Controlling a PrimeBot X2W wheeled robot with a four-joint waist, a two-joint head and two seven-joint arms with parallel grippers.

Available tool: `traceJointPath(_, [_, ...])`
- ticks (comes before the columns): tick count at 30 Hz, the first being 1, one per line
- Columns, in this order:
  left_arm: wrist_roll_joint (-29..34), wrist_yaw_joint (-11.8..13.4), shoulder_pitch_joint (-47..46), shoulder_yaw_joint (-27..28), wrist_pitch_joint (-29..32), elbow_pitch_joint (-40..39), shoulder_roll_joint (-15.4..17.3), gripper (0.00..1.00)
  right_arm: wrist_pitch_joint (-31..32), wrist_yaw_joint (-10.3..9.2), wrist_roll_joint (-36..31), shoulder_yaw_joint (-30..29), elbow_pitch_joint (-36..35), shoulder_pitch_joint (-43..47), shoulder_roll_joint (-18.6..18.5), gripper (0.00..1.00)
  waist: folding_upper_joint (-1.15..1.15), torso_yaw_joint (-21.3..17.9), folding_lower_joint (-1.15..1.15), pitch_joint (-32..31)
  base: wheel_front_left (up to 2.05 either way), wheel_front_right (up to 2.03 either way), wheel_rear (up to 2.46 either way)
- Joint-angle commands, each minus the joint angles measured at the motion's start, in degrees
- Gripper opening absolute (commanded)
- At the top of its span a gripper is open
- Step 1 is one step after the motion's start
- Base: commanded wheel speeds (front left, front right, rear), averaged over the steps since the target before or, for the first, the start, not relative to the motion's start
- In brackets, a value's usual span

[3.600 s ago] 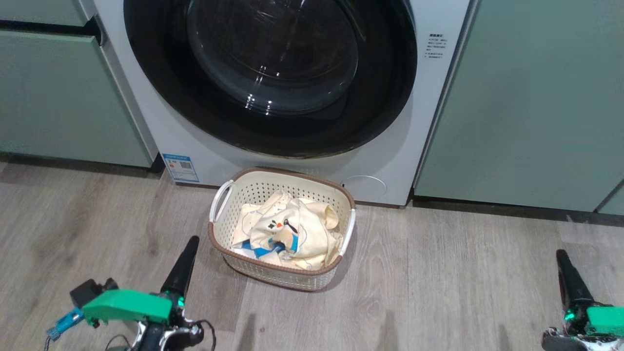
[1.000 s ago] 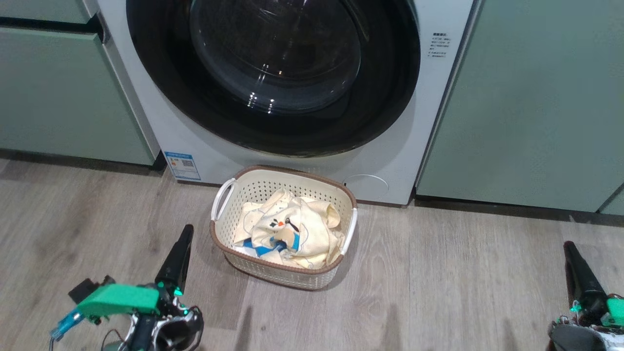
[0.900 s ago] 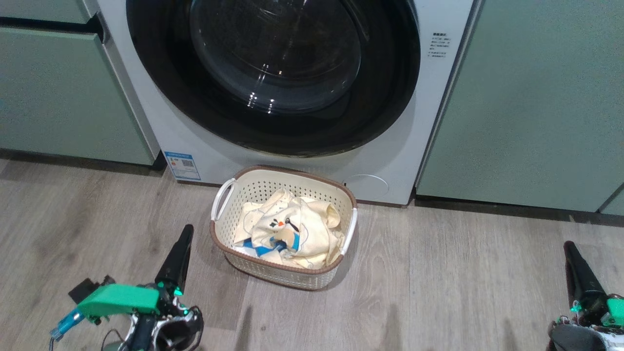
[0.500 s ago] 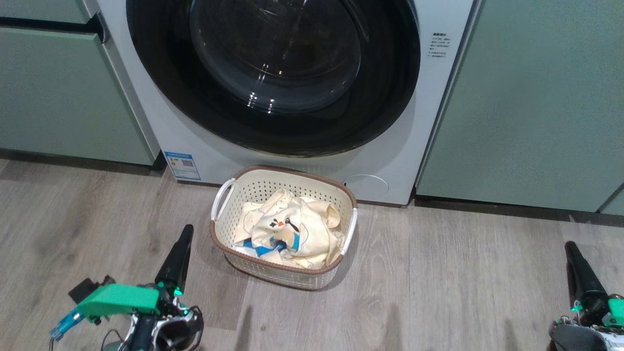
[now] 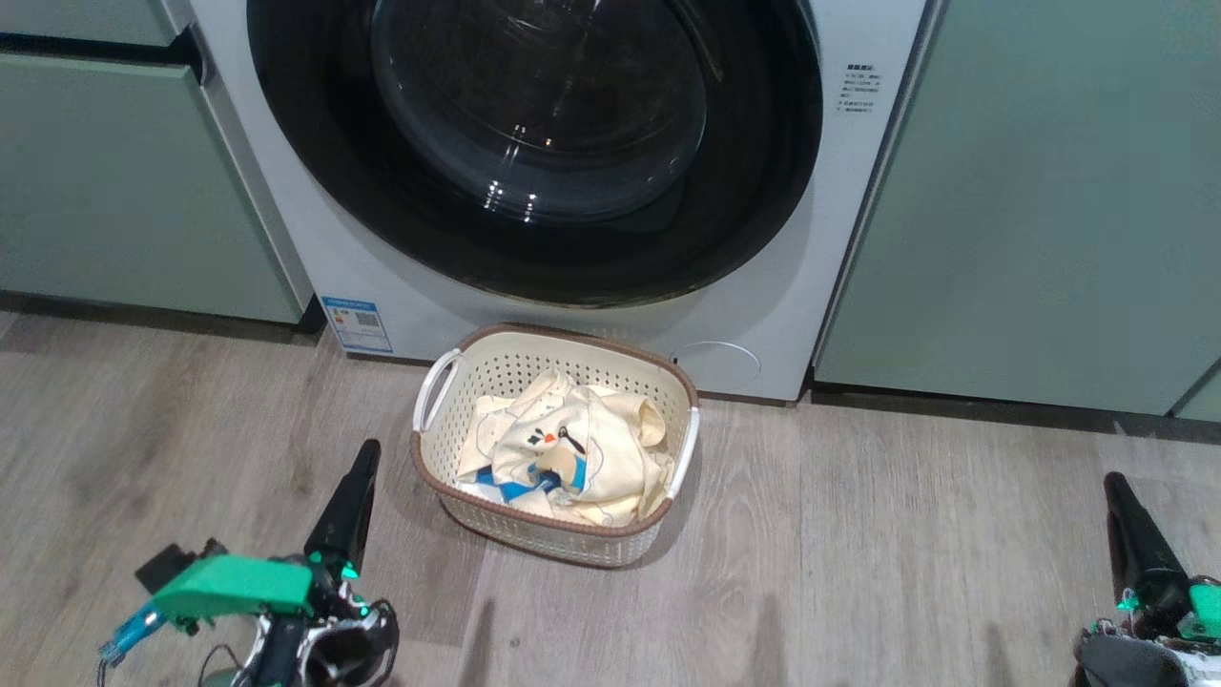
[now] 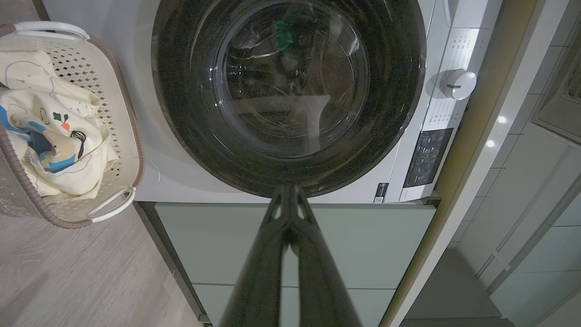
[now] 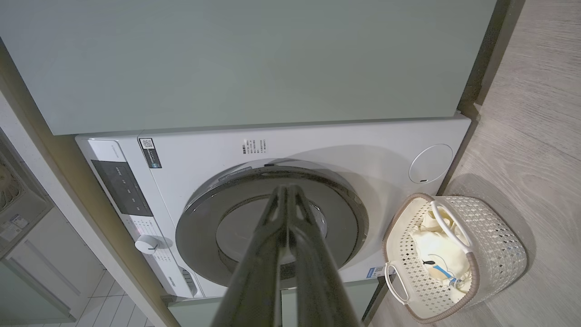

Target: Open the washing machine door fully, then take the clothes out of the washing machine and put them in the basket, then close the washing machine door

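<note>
The clothes (image 5: 563,458) are lying in the basket (image 5: 553,544) on the floor (image 5: 858,525) just before the washing machine (image 5: 382,286), whose door (image 5: 315,172) is sitting shut, so the task is looking finished, both arms' jaws hanging clenched and empty.

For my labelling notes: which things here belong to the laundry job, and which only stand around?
Job: white front-loading washing machine; its round glossy black door with glass window; pale yellow soft clothes; cream perforated plastic basket.
Bystanders: pale green cabinets; grey wood-look floor.
</note>
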Motion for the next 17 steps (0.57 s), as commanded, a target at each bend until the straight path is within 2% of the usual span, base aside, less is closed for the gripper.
traceJointPath(1, [0.4, -0.5, -3.3, 2.3, 0.2, -1.6, 0.4, 0.0, 0.3, 0.19, -0.5, 1.0, -1.8, -3.3, -0.3, 0.0, 0.0, 0.0, 0.0, 0.0, 0.0, 0.0, 0.0])
traceJointPath(17, [0.5, -0.5, -3.3, 2.4, 0.2, -1.6, 0.3, 0.0, 0.4, 0.19, -0.6, 0.8, -1.8, -3.3, -0.2, 0.0, 0.0, 0.0, 0.0, 0.0, 0.0, 0.0, 0.0])
